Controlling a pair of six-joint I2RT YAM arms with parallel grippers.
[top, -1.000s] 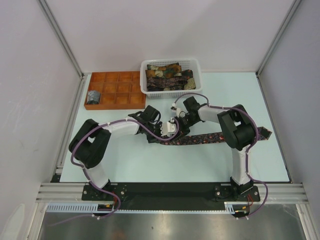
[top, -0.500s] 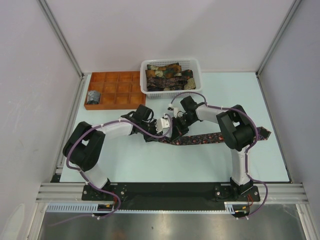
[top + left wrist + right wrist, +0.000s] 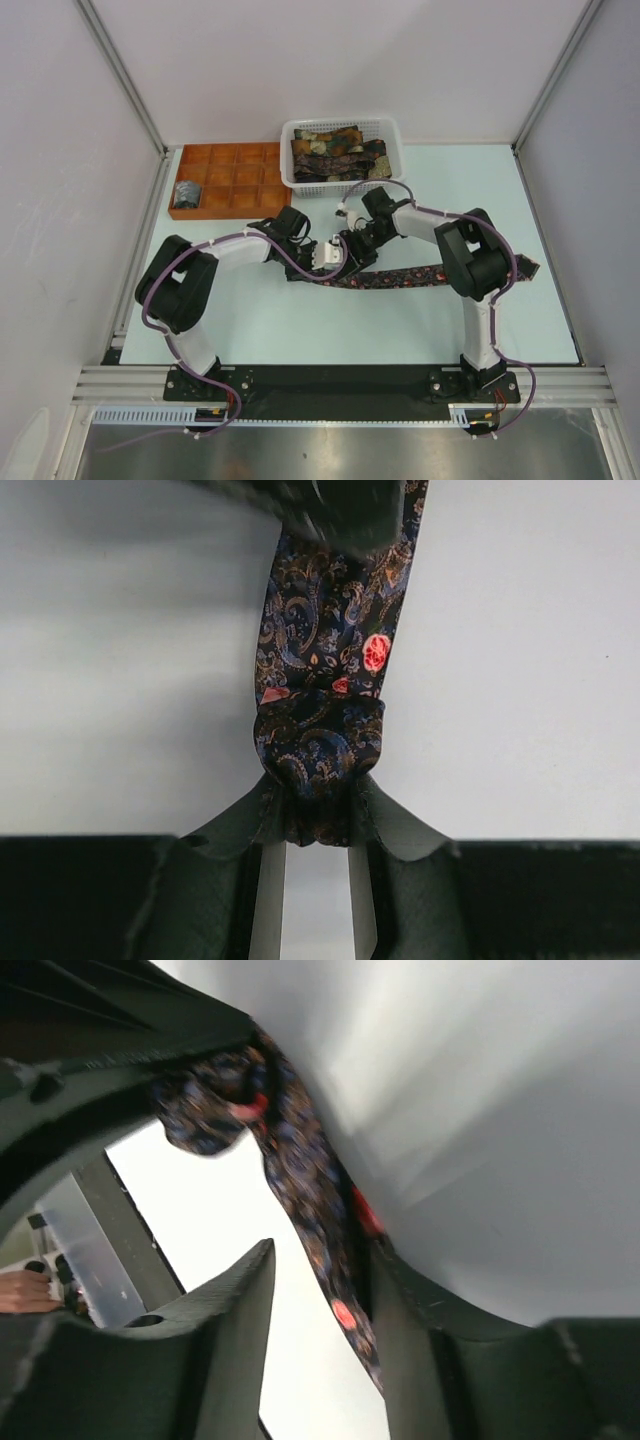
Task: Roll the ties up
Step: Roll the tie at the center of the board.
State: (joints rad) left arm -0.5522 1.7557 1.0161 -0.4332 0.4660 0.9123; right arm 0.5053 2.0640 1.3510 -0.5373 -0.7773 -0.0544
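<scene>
A dark paisley tie (image 3: 400, 278) with pink-red marks lies across the table from the middle to the right edge. Its left end is rolled into a small bundle (image 3: 318, 745), and my left gripper (image 3: 318, 815) is shut on that bundle, seen from above at left gripper (image 3: 325, 258). My right gripper (image 3: 352, 250) hovers just right of it, over the strip. In the right wrist view the tie (image 3: 310, 1200) runs along the right finger (image 3: 410, 1310), and the right gripper (image 3: 320, 1300) is open, the other finger well apart from the cloth.
A white mesh basket (image 3: 392, 132) at the back holds several more ties (image 3: 335, 152). To its left, an orange compartment tray (image 3: 232, 160) has one rolled tie (image 3: 187, 193) in a left cell. Frame posts and walls border the table.
My right gripper has opened and released the tie strip. The left arm has shifted slightly while keeping its hold on the rolled end.
</scene>
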